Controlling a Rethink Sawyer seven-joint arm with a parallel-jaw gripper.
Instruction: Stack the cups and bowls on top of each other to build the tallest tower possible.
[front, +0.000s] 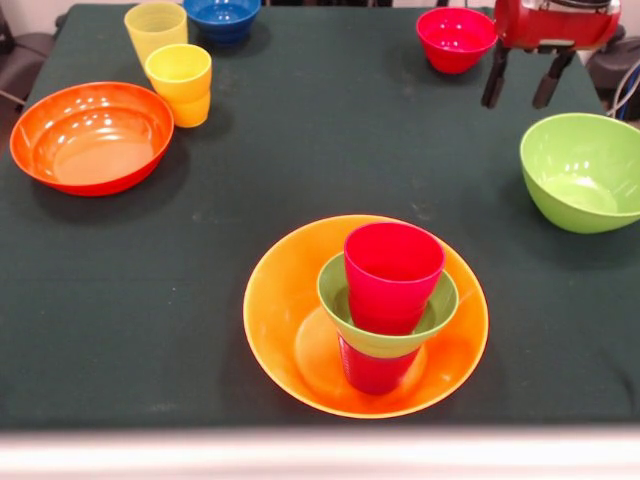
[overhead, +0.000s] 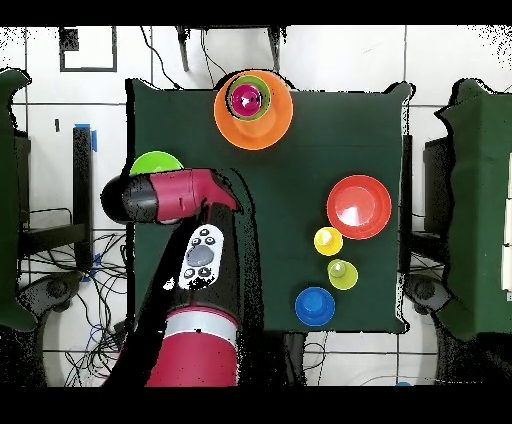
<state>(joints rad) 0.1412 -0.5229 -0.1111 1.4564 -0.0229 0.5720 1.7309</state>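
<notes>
Tower: lrg yellow-orange bowl, cup base, sm green bowl, red-pink cup on top, upright. Gripper fingers apart, empty.

Glossy smooth plastic bowls and cups; matt dark green cloth on the table.

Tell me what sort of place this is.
Probably a robotics lab: a green-clothed table on a white tiled floor, loose cables trailing beside it, and a red robot arm reaching over plastic bowls and cups.
</notes>
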